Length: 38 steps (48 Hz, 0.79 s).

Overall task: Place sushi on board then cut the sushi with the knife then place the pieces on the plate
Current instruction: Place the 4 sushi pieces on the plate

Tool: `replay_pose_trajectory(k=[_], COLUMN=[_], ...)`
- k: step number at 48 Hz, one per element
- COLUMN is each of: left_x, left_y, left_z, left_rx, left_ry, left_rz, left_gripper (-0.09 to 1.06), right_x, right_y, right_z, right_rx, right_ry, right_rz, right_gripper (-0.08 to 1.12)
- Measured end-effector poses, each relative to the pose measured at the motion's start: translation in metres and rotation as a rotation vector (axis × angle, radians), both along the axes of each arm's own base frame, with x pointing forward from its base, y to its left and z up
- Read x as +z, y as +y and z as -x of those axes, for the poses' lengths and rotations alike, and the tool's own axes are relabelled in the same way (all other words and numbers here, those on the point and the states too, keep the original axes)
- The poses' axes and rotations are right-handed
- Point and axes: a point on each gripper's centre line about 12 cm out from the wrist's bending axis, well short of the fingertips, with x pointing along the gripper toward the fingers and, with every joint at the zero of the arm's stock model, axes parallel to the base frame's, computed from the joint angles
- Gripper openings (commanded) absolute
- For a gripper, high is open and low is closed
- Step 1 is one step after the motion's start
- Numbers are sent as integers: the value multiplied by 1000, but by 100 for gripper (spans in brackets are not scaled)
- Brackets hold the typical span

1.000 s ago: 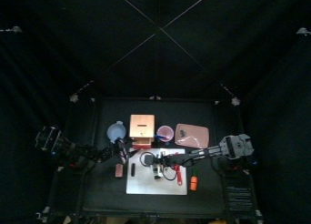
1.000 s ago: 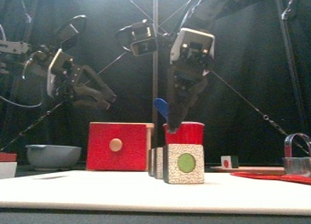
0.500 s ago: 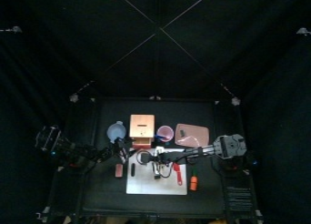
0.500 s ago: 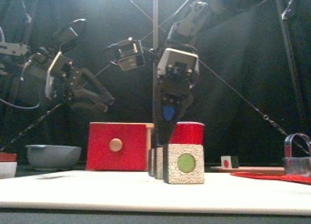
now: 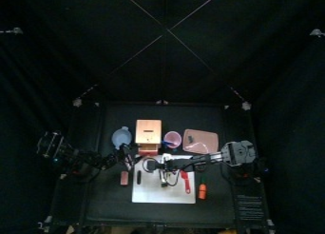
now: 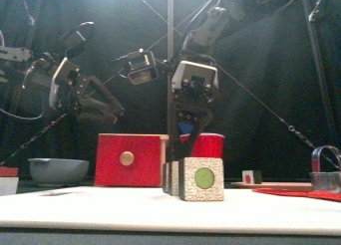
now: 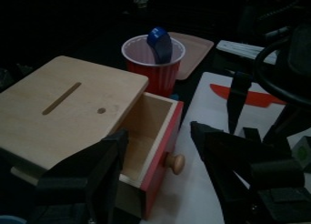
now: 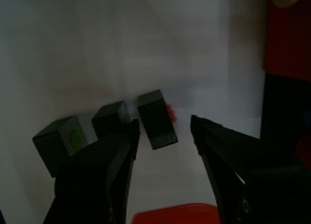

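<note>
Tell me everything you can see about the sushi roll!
The sushi roll stands on the white cutting board, in front of the red cup. Its end face is pale and speckled, with a green oval in the middle. The right wrist view shows it as a row of three dark blocks side by side. It looks like a toy. Nothing grips it: the right pincer hangs above it, jaws open.

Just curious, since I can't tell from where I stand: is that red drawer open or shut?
Open. The left wrist view shows the drawer pulled out of the box, and its pale inside looks empty.
</note>
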Motion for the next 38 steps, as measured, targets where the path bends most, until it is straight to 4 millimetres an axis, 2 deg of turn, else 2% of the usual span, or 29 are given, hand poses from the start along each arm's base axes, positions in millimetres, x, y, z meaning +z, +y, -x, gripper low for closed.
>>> replay_pose_trajectory(k=[14, 24, 30, 38], left_x=[-1, -1, -1, -2], left_y=[-1, -1, -1, -1], left_z=[1, 1, 1, 2], left_rx=[1, 1, 1, 2], left_ry=[2, 4, 4, 10], left_rz=[3, 5, 4, 5], left_gripper=[91, 91, 91, 91], right_x=[-2, -5, 3, 38], right_y=[-5, -15, -24, -34], right_z=[-2, 1, 20, 65], right_rx=[-13, -56, -93, -231], right_ry=[-6, -10, 2, -39], right_rz=[-3, -13, -27, -95], right_gripper=[68, 65, 65, 65])
